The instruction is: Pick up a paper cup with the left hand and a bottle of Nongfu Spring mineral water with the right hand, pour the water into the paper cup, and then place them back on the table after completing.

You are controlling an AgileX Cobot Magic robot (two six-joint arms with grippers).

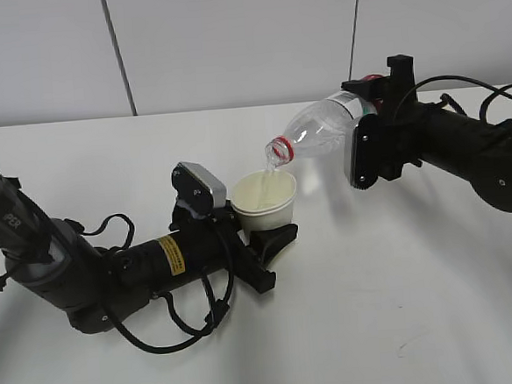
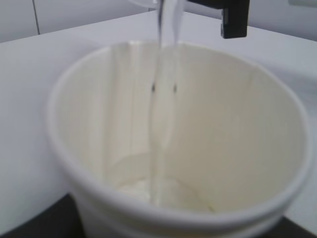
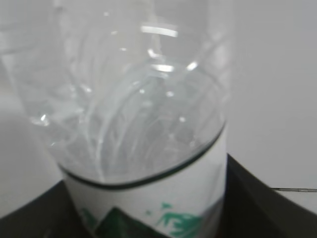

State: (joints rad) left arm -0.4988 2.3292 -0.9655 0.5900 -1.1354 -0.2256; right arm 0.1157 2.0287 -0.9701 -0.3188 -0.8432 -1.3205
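Exterior view, nearest first: the left hand (image 1: 257, 236) lies low across the white bench (image 1: 404, 305), its arm reaching in from the left edge, a yellow sticker on its side and a silver-grey camera block above. Its fingers (image 1: 277, 239) are clenched around the base of the paper cup (image 1: 264, 200), which stands upright with its mouth facing up, near the middle of the bench. Farther back and to the right, the right hand (image 1: 370, 122) grasps the bottle (image 1: 322, 128) by its labelled lower body. The bottle's long axis runs nearly level, tilted down to the left, so the red-ringed open neck points at the cup and sits just above its rim. A thin stream of water (image 1: 274, 166) falls from the neck into the cup.

Left wrist view shows what the exterior cannot: the cup's cream inside (image 2: 223, 124), the stream (image 2: 166, 99) running down into it, and a shallow pool at the bottom. Part of the right hand's black frame shows at the top edge.

Right wrist view fills with the bottle (image 3: 138, 99) seen along its length, clear ribbed wall beyond a white label with green print, dark fingers (image 3: 257, 203) on either side of it.
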